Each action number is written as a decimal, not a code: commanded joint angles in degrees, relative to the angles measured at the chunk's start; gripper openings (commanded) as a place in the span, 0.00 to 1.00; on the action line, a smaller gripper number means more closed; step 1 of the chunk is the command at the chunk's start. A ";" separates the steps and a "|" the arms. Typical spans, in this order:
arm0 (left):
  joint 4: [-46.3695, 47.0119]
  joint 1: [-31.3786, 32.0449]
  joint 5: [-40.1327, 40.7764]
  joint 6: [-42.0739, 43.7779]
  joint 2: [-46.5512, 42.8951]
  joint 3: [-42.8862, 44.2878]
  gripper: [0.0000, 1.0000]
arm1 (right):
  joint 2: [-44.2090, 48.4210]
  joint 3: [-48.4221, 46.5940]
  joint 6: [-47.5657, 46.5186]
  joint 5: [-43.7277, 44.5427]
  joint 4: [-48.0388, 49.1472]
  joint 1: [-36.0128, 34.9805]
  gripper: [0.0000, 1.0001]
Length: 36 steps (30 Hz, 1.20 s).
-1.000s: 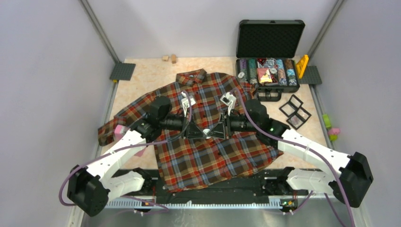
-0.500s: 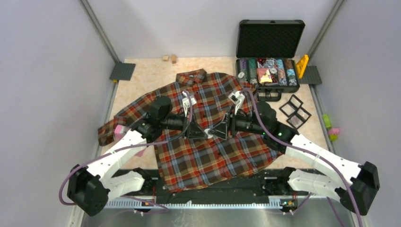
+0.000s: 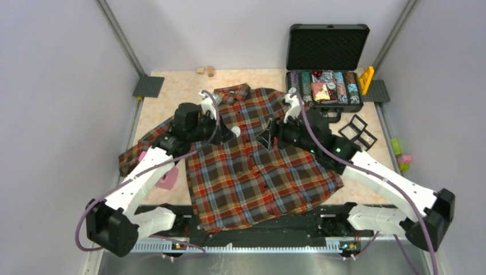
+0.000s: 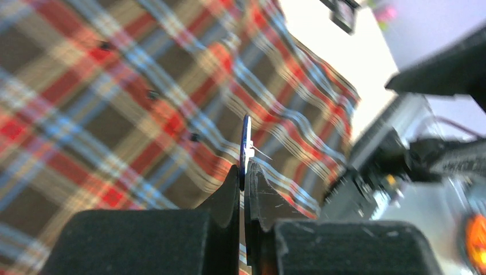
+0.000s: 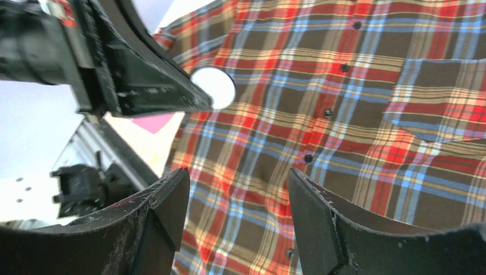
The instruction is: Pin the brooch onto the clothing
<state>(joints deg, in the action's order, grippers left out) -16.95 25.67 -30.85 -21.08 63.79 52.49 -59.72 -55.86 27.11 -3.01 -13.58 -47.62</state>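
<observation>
The plaid shirt [image 3: 252,172] lies flat on the table, collar at the far side. My left gripper [image 3: 230,134] hovers over its upper left chest, shut on the brooch [image 3: 235,132]. In the left wrist view the brooch [image 4: 246,140] stands edge-on between the closed fingertips of that gripper [image 4: 243,172], with a thin pin sticking out to the right above the shirt [image 4: 114,103]. My right gripper [image 3: 267,139] faces it from the right, open and holding nothing. The right wrist view shows its gripper [image 5: 236,183] spread over the shirt [image 5: 344,114], with the brooch's pale round back [image 5: 213,87] beyond.
An open black case [image 3: 325,86] with several coloured items stands at the far right. Small black trays [image 3: 357,136] lie beside the shirt's right sleeve. A pink block [image 3: 168,180] sits by the left sleeve. Two wooden blocks [image 3: 205,70] are at the far edge.
The right gripper opened and let go of the brooch. Both arms drew away from the shirt's middle toward the collar, the left one carrying the brooch up and left.
</observation>
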 commanded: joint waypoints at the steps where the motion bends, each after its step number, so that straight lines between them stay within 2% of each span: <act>1: -2.99 -4.50 15.82 -1.01 3.20 5.74 0.00 | -8.89 -6.49 -3.04 6.29 -3.52 -0.58 0.65; 5: -4.32 -9.60 23.14 0.29 7.62 9.45 0.00 | -18.82 -9.54 -3.92 5.01 1.05 -0.46 0.64; 11: -1.89 -16.30 25.68 0.30 9.07 9.72 0.00 | -34.43 -15.99 -3.04 4.51 7.27 -0.62 0.61; 14: -2.30 -19.63 23.54 0.26 8.97 9.65 0.00 | -42.92 -21.30 -2.95 7.04 7.31 -1.53 0.61; 18: -3.14 -23.07 20.45 0.86 7.17 9.19 0.00 | -54.34 -32.85 -4.04 11.04 3.98 -3.71 0.61; 24: -5.66 -23.56 23.38 3.28 4.39 8.55 0.00 | -71.64 -51.03 -4.73 17.65 -3.73 -6.36 0.61; 28: -5.99 -23.56 23.98 3.81 3.18 8.52 0.00 | -79.38 -60.94 -5.18 21.20 -8.40 -7.43 0.61; 32: -6.09 -23.56 23.60 3.94 2.70 8.51 0.00 | -83.13 -65.01 -6.00 24.80 -10.38 -8.17 0.57; 36: -6.37 -23.54 23.46 3.94 2.40 8.68 0.00 | -84.38 -65.08 -6.20 26.44 -11.00 -8.61 0.50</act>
<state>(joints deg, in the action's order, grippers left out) -23.77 2.20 -7.77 -17.96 67.94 60.27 -142.43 -119.00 21.82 19.40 -21.26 -55.64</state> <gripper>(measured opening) 0.022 0.534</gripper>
